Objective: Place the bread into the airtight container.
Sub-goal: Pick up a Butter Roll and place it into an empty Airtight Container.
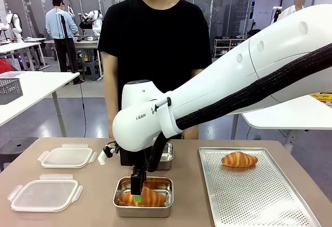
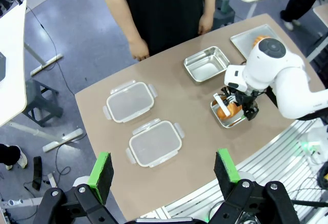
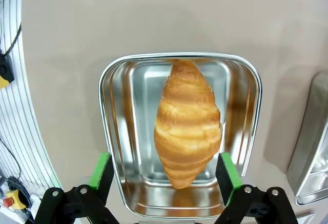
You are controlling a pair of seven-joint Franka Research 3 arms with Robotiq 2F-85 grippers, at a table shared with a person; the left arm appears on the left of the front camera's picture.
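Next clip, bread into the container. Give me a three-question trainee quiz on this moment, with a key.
1. True or false: a croissant lies inside the near steel container.
2. How many croissants sit on the perforated tray? A: none. B: one. C: three.
3. Fill in: the right tool hangs over that container with its fingers ___.
Key: 1 true. 2 B, the one tray croissant. 3 open, one finger on each side of the croissant.
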